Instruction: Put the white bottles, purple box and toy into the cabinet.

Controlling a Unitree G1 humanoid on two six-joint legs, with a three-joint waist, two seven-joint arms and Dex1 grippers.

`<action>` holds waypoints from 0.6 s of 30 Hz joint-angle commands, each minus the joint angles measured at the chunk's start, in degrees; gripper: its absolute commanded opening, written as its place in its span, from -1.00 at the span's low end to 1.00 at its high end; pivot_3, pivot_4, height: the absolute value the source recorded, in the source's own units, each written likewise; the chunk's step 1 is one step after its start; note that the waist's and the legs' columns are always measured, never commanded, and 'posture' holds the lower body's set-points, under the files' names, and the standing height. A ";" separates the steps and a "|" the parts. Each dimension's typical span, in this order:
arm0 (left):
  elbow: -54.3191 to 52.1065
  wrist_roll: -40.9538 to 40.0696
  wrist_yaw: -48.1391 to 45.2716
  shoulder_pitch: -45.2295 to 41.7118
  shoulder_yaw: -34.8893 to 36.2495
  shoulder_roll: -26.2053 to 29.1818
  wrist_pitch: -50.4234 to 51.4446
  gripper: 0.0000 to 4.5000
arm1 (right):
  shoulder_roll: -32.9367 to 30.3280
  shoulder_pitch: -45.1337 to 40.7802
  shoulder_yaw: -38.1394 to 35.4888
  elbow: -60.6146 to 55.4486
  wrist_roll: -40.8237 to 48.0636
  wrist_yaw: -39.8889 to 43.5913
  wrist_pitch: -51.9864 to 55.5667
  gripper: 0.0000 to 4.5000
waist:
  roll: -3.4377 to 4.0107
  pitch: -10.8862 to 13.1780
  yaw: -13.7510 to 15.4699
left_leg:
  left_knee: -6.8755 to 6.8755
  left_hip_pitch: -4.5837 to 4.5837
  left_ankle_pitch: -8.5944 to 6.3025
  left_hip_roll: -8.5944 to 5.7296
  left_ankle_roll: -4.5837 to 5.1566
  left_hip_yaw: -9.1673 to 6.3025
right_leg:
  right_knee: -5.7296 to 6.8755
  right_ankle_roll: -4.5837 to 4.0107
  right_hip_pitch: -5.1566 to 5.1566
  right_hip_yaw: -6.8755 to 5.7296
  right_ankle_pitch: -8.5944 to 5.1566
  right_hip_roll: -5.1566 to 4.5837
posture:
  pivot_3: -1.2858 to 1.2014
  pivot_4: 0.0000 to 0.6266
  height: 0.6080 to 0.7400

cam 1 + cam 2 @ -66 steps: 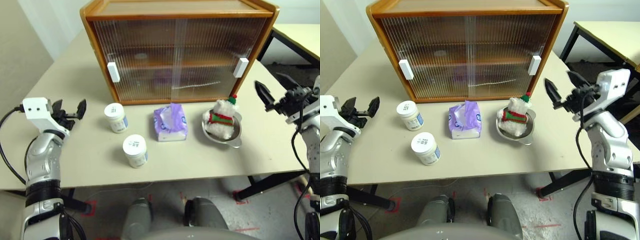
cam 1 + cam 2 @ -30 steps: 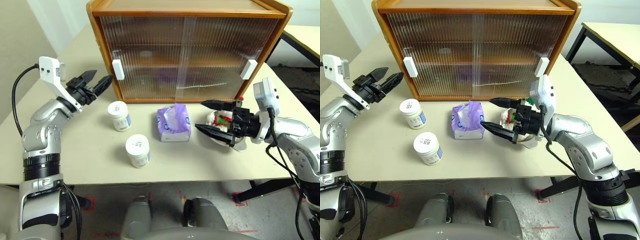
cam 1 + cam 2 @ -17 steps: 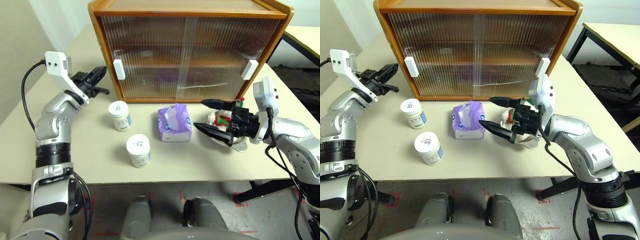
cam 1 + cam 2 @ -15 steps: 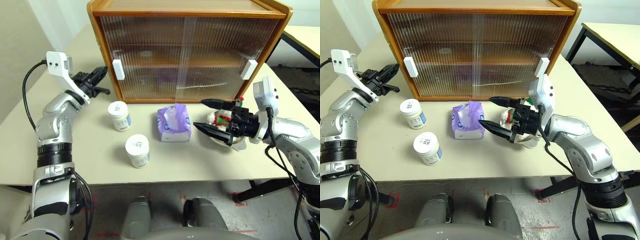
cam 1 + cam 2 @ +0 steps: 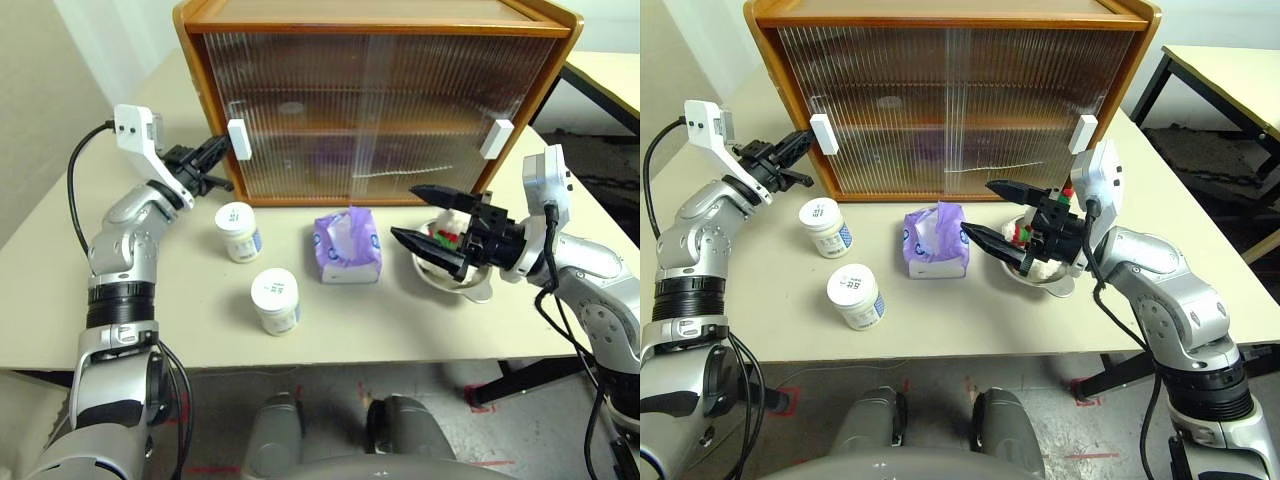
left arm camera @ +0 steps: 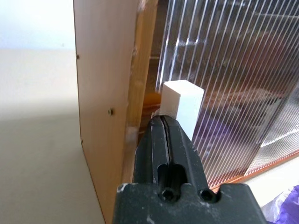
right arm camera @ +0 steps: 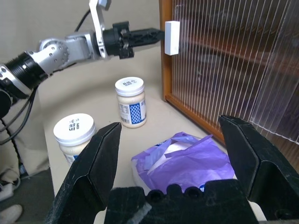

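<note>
Your right claw [image 5: 432,228] hangs spread wide and empty over the near worktop [image 5: 180,320], pulled back a little from where it stood a second ago, so it now sits just above the bowl [image 5: 455,285] that holds the toy [image 5: 1032,250]. It has taken nothing.

Take the cabinet [image 5: 380,100] as your landmark. Nearest you, well in front of its left door, stands one bottle [image 5: 274,301]. The other bottle [image 5: 238,231] is closer to the cabinet, just in front of its left corner. The box [image 5: 348,246] lies in front of the middle of the cabinet, tissue poking up. The toy's bowl sits in front of the right door. All four things are outside the cabinet, and both doors are shut.

Farthest out, your left claw [image 5: 215,155] is what changed. A second ago it stood already closed and away from the cabinet; now it is still clenched tight and has reached the left handle [image 6: 181,106], with its tip right at the white block. From the wrist view I can't tell whether it touches or only sits just beside it.

My reading: you are set to slide the left door open. Nothing can go in until that door moves, so the task has barely begun.
</note>
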 commanded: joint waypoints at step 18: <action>-0.04 0.18 -3.90 -2.20 -4.75 -3.87 1.14 -0.99 | 1.40 -0.05 -2.74 -2.49 3.76 -3.27 1.06 1.00 | -0.01 -0.01 -1.56 | 0.19 0.05 0.00 -0.01 0.01 -0.07 | 0.32 0.01 0.01 0.01 0.00 0.00 | -0.03 -1.00 1.00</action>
